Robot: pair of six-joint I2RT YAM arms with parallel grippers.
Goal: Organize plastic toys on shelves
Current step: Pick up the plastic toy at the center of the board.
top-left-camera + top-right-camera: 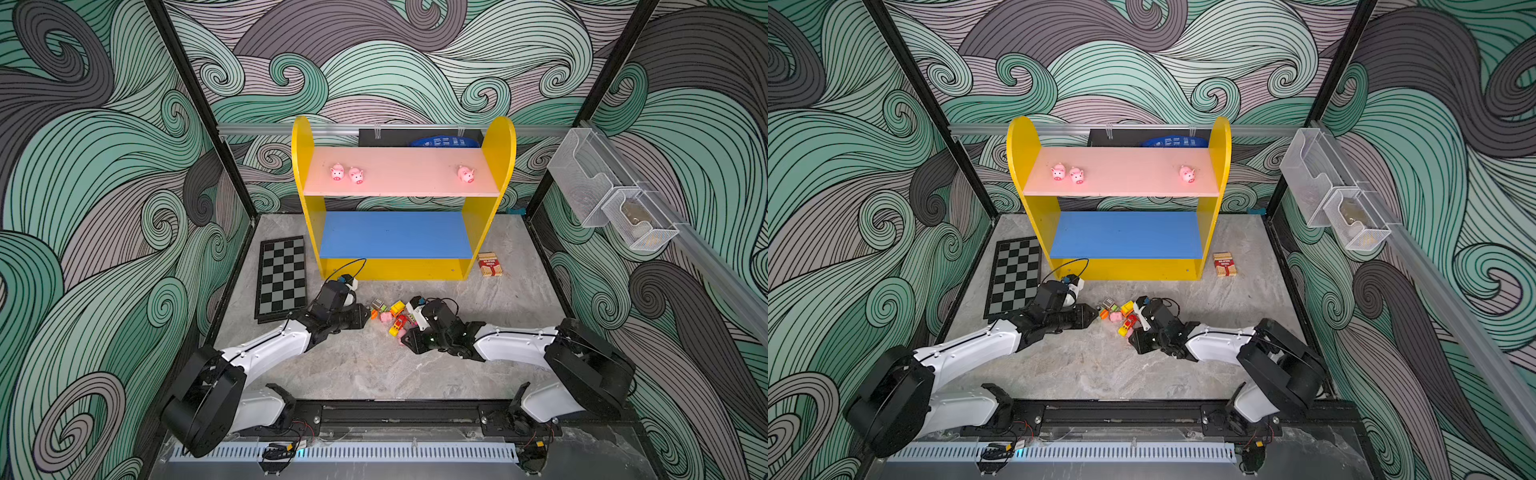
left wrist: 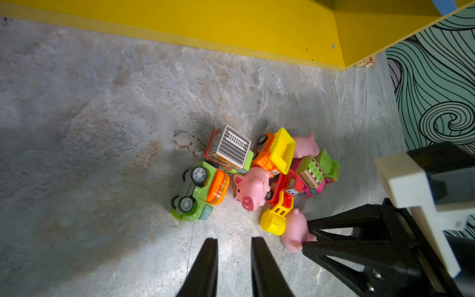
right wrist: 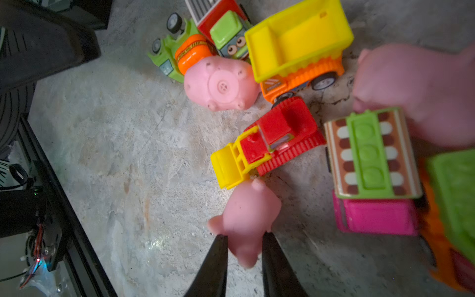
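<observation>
Now the right pincer (image 3: 244, 240) sits narrow around the head of a pink pig (image 3: 246, 216). The pig lies on the table (image 1: 374, 365) at the robot-side edge of the toy pile (image 1: 392, 316), just beside a red-and-yellow bulldozer (image 3: 267, 144). Both fingertips seem to press its sides, though blur leaves the contact unsure. The left pincer (image 2: 234, 243) hangs beside the pile, fingers slightly apart, holding nothing. Three other pigs (image 1: 356, 175) stand on the pink upper board of the shelves (image 1: 500, 166).
</observation>
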